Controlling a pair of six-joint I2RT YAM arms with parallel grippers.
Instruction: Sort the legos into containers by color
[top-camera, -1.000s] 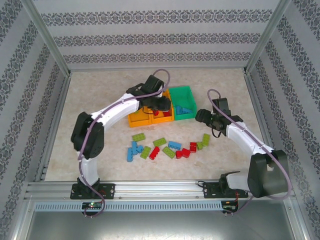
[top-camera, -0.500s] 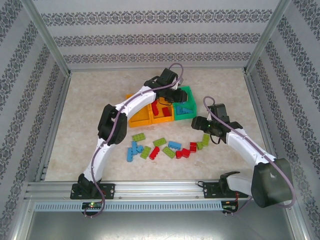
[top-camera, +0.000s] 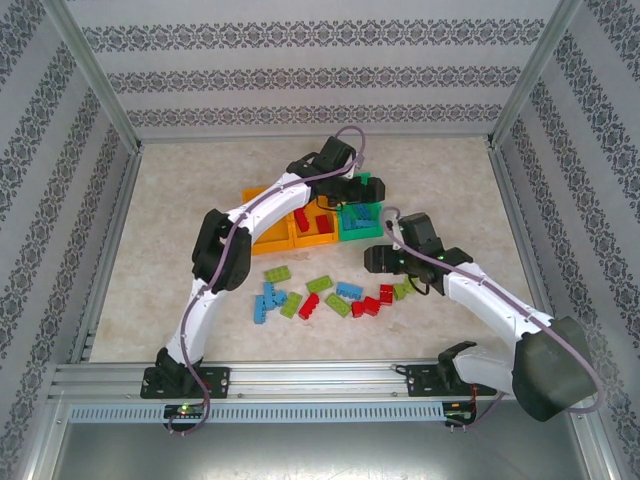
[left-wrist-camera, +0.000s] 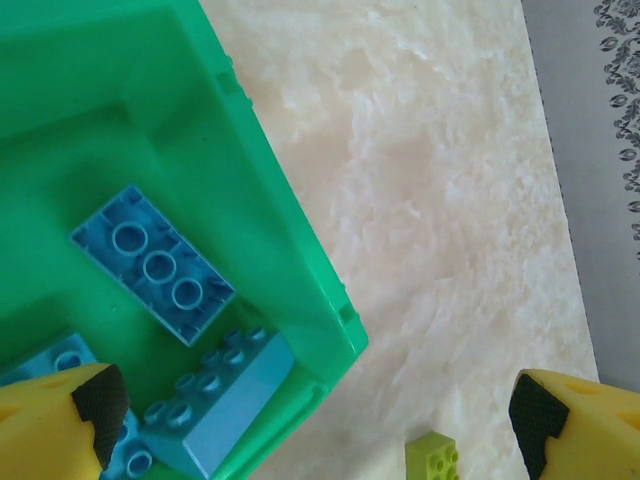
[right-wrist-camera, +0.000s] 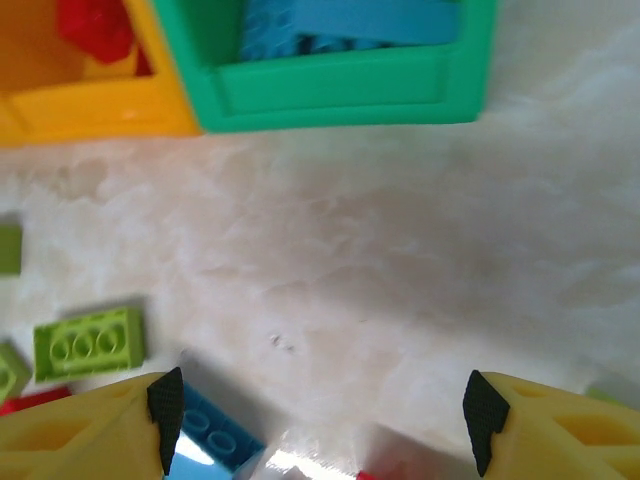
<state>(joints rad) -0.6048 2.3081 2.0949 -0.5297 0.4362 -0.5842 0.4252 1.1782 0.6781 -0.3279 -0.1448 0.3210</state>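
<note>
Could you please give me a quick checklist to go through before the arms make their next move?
1. Left claw empty: ok; it stands wide open above the green bin.
2. Blue bricks inside the green bin: ok; several lie on its floor.
3. Right claw free to grasp: ok; open and empty over the table.
4. Right claw lined up on one brick: cannot tell; a blue brick lies off to one side, partly out of frame.
5. Table sorted: not ok; loose legos of all three colors lie on it.
</note>
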